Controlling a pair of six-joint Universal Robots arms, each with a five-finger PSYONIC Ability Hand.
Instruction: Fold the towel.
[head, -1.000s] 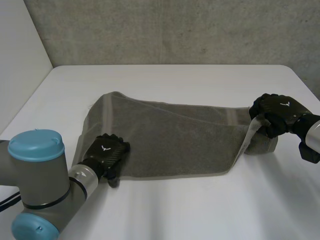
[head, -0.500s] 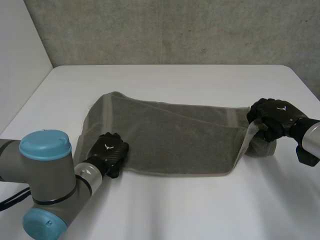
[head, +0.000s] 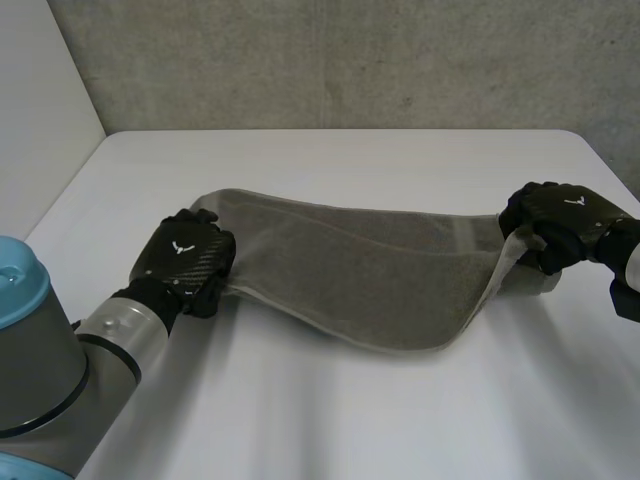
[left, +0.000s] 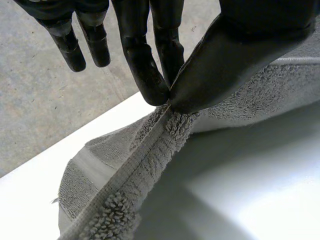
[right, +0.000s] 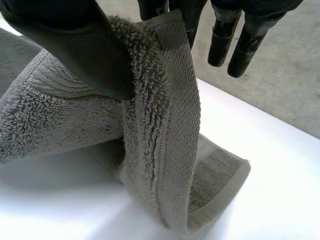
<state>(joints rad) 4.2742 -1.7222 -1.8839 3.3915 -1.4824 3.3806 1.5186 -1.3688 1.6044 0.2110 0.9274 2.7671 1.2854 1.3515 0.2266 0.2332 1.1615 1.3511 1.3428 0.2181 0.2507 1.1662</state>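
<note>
Left hand (head: 185, 262) pinched one end of the towel (head: 380, 270) and right hand (head: 555, 222) pinched the other, over the middle of the desk (head: 350, 160). A hard pull could make it slip out.

I can read no words or numbers here. The one sign I see is a small white emblem (head: 180, 248), like a spread V with a short stem. It stands on the black back of my left hand (head: 190, 268), at the near left. A second emblem (head: 572, 202) of the same shape stands on the back of my right hand (head: 556, 225), at the right.
</note>
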